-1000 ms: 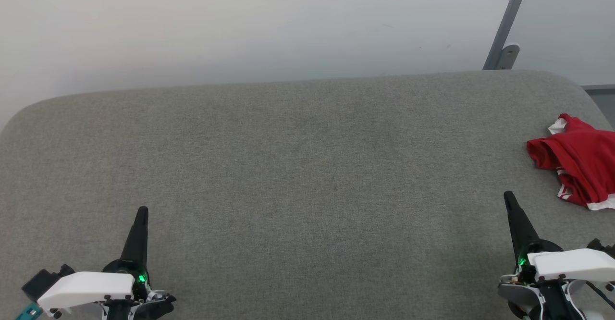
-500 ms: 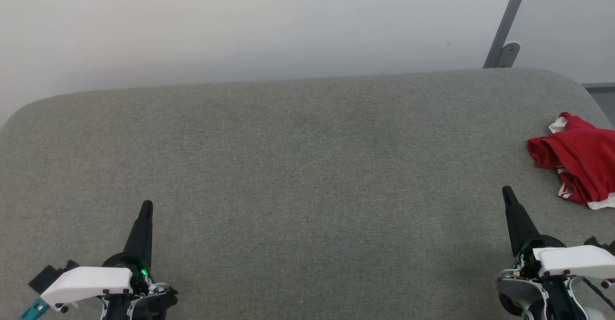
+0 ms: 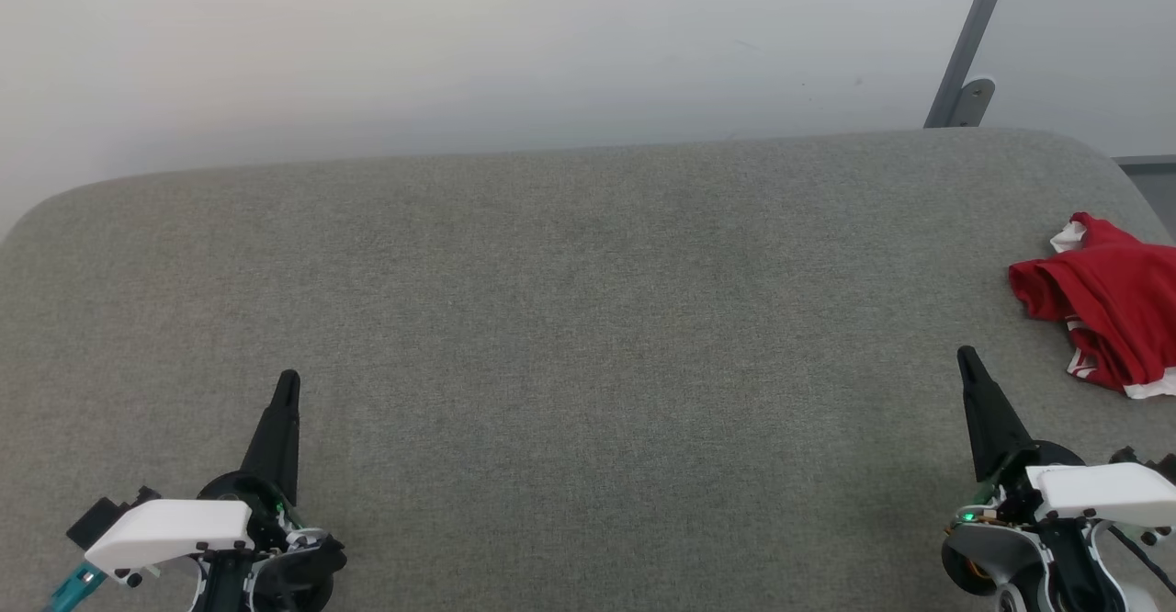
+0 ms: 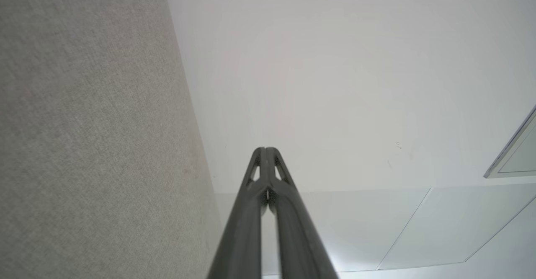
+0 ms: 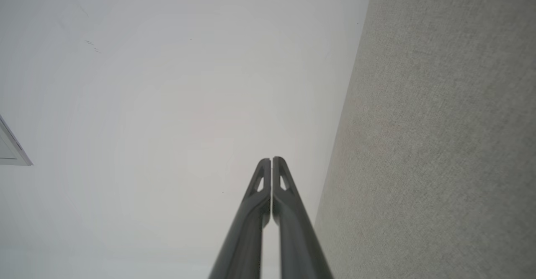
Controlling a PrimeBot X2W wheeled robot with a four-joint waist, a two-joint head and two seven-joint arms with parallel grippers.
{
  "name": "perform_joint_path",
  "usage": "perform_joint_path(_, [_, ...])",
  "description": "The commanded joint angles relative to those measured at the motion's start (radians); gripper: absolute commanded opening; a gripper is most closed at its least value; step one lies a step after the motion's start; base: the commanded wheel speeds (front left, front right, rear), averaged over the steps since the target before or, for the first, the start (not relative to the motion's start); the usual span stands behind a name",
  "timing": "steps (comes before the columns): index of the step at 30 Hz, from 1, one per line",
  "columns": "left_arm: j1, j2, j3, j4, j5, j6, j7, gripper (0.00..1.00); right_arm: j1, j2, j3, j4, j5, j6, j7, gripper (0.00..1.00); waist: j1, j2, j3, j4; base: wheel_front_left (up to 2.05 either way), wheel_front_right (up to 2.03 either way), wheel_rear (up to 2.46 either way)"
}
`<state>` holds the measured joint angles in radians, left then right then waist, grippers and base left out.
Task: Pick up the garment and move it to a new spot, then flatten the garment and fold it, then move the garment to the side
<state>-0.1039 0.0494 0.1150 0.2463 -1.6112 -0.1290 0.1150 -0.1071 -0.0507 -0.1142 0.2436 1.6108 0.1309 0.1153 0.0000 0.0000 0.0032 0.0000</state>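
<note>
— What is seen at the back?
— A pale wall (image 3: 459, 42) is seen, with a grey metal post (image 3: 974, 42) set against it at the right.

— And below that?
— A wide desk (image 3: 588, 318) covered in grey fabric is spread across the head view, its far corners rounded.

— Where is the garment found?
— The garment (image 3: 1107, 318), red with white trim, is bunched on the desk at its right edge and partly cut off by the frame.

— How are the hands held?
— The left hand (image 3: 288, 380) is held over the near left of the desk. The right hand (image 3: 965, 355) is held at the near right, near the garment but apart from it. Both are pressed fully closed, finger against finger, and nothing is gripped.
</note>
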Motion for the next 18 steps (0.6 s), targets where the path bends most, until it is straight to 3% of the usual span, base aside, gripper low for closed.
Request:
perform_joint_path(1, [-0.012,0.0,0.0,0.0,-0.002,-0.003,0.003,0.0,-0.004,0.002,-0.001,0.003,0.004,0.0,0.002,0.0,0.0,0.0,0.0,0.0,0.0,0.0,0.0])
perform_joint_path(18, [-0.013,0.001,0.0,0.0,-0.002,-0.003,0.003,0.0,-0.004,0.002,-0.001,0.003,0.004,0.0,0.002,0.0,0.0,0.0,0.0,0.0,0.0,0.0,0.0])
